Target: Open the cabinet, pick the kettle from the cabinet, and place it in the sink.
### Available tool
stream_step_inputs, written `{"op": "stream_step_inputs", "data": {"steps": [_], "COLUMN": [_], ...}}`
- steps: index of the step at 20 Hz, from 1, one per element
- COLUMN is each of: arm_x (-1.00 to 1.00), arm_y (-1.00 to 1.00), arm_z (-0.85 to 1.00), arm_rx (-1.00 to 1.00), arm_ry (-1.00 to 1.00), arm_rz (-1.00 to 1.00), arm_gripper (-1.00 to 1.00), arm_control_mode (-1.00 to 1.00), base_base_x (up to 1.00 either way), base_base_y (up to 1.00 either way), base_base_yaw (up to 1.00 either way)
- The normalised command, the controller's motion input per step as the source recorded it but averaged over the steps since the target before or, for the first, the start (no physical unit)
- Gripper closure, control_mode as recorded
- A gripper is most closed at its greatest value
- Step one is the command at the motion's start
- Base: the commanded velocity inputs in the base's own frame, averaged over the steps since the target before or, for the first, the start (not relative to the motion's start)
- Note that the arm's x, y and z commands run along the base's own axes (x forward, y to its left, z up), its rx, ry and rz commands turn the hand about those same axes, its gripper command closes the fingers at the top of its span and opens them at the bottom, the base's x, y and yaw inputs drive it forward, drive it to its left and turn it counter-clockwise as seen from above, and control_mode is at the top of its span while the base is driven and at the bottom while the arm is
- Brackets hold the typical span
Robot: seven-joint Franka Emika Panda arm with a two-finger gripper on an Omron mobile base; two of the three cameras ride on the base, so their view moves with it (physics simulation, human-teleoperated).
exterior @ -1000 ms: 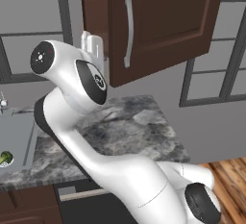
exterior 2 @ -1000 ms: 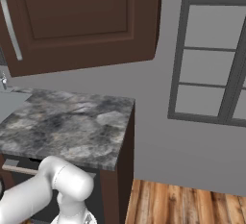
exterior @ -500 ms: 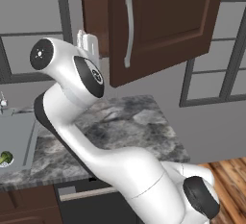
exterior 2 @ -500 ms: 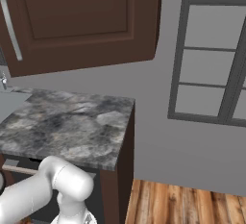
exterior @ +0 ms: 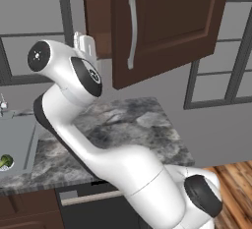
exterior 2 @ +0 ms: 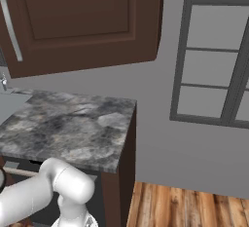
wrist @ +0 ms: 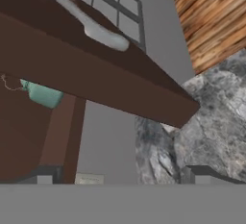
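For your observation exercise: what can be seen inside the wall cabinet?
Inside the cabinet, the hand view shows part of a teal kettle past the open door's edge. The door covers the rest of the kettle and the interior.

Dark brown cabinet (exterior: pixel 167 21) over a grey marbled worktop (exterior: pixel 133 129)

A silver bar handle (exterior: pixel 132 29) runs down the wooden door; a teal-green kettle (wrist: pixel 43 94) shows inside. The sink (exterior: pixel 17 142) is plain grey, with a green broccoli piece (exterior: pixel 5 162); the floor (exterior 2: pixel 189 206) is warm orange-brown wood.
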Motion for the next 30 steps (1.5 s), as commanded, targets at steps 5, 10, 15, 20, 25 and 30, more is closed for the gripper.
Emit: {"op": "stream_step_inputs", "data": {"steps": [5, 10, 15, 20, 25, 30], "arm_x": [0.26, 0.12, 0.11, 0.06, 0.0, -0.02], "arm_y": [0.04, 0.0, 0.0, -0.02, -0.02, -0.07], "arm_z": [-0.02, -0.05, -0.07, -0.09, -0.08, -0.06], "arm_rx": [0.07, 0.07, 0.08, 0.1, 0.08, 0.08], "arm_ry": [0.0, 0.0, 0.0, 0.0, 0.0, -0.01], "arm_rz": [-0.01, -0.01, -0.02, 0.0, 0.0, 0.0], "arm_gripper": [-1.0, -1.0, -1.0, -1.0, -1.0, -1.0], "arm_control_mode": [-1.0, -1.0, -1.0, -1.0, -1.0, -1.0], "base_base_x": [0.0, 0.0, 0.0, 0.0, 0.0, 0.0], "base_base_y": [0.0, 0.0, 0.0, 0.0, 0.0, 0.0], "base_base_yaw": [0.0, 0.0, 0.0, 0.0, 0.0, 0.0]}}
